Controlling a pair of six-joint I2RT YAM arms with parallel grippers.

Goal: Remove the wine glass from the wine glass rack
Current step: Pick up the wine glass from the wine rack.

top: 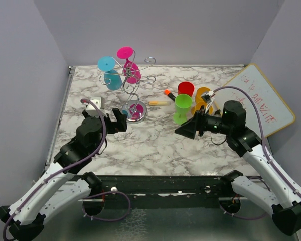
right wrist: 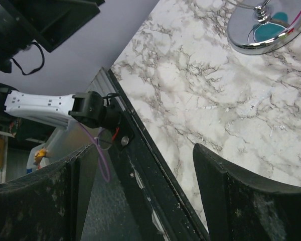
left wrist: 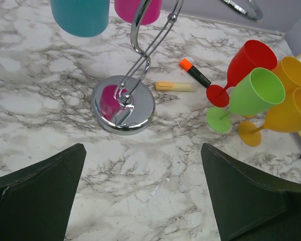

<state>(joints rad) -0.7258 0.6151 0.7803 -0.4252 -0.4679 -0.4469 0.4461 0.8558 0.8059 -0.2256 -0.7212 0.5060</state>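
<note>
**Two glasses hang on the rack; both grippers empty**

From the overhead camera we see the rack (top: 133, 95) standing left of centre on the marble table (top: 155, 145). A blue glass (top: 109, 70) and a pink glass (top: 128, 64) hang upside down from its curled top arms, on the far left side. The left gripper (top: 118, 120) sits near the rack's round base, on its near left side, with its jaws wide apart and nothing between them. The right gripper (top: 183, 129) points left, just in front of a green glass (top: 182, 107); we can make out nothing in it. A red glass (top: 185, 90) and two orange glasses (top: 203, 96) stand behind the green one, with a whiteboard (top: 263, 100) at the far right.

From the left wrist we look past wide-open fingers (left wrist: 35, 196) at the rack's mirror base (left wrist: 123, 105). The bowls of the blue glass (left wrist: 80, 15) and pink glass (left wrist: 138, 10) hang at the top edge. A marker (left wrist: 194, 73) and a yellow stick (left wrist: 174, 86) lie beside the base, and the loose glasses cluster to the right (they look tilted only because the camera is).

From the right wrist we see fingers (right wrist: 241, 196) spread wide over the table's near edge, holding nothing, with the rack's base (right wrist: 268, 27) well apart in the top corner.
</note>
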